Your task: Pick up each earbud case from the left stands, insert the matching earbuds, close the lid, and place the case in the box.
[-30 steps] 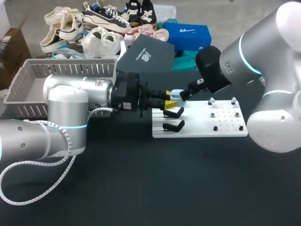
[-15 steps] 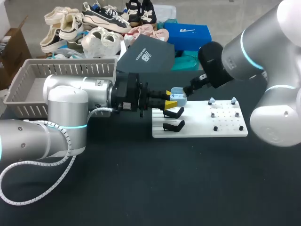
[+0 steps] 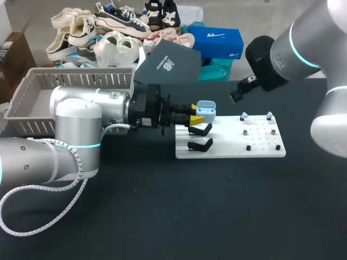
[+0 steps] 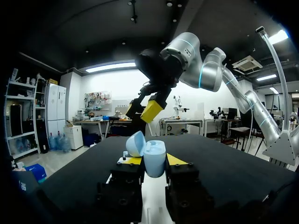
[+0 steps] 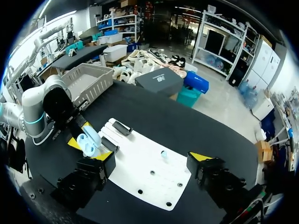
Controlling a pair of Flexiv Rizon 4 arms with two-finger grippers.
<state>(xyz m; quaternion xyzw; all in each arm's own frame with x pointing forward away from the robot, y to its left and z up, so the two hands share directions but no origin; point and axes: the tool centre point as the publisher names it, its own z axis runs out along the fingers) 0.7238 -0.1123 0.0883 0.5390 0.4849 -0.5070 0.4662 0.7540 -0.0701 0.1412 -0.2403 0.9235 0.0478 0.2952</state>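
Pale-blue plastic earbud case, lid open, sits pinched between your left gripper's yellow tips above the left end of the white stand board. Your right gripper hangs spread and empty above the board's far edge. Take a small pale earbud squarely off its peg, holding the case level.
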